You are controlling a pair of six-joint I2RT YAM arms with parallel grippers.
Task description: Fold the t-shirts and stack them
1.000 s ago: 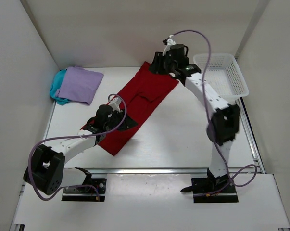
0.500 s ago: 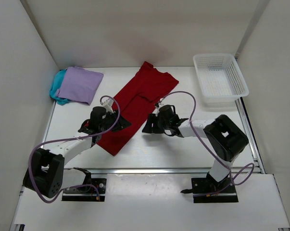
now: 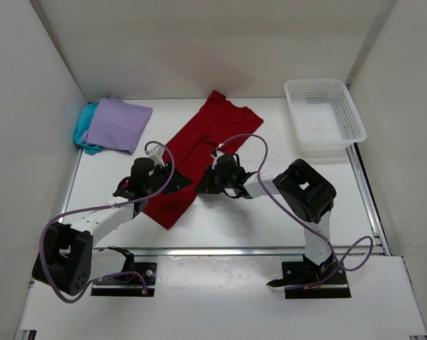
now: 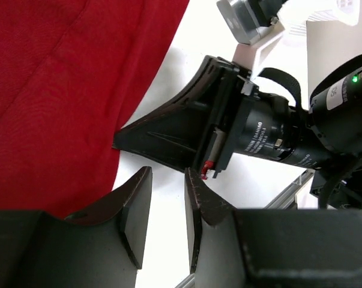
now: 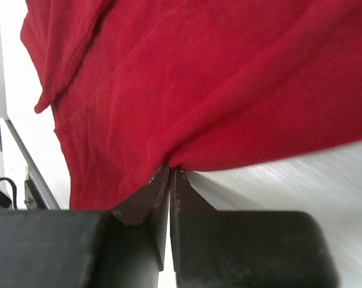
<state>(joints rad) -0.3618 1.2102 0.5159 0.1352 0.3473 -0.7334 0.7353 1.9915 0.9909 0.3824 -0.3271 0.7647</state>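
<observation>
Right gripper (image 5: 170, 174) is clamped tight on the right-hand edge of the deep red cloth t-shirt (image 3: 214, 131), and the cloth puckers at its tips. Left gripper (image 4: 167, 201) sits just beside it, jaws partway apart, with nothing between them as far as I can see. The red shirt lies in a long diagonal strip mid-table, so I'd call it half folded. Far left, the pale lavender folded shirt (image 3: 117, 124) sits on the teal-turquoise one (image 3: 82, 136). Two done, one left. White tabletop (image 3: 270, 212), plain white walls, white plastic mesh basket (image 3: 325, 82) far right.
</observation>
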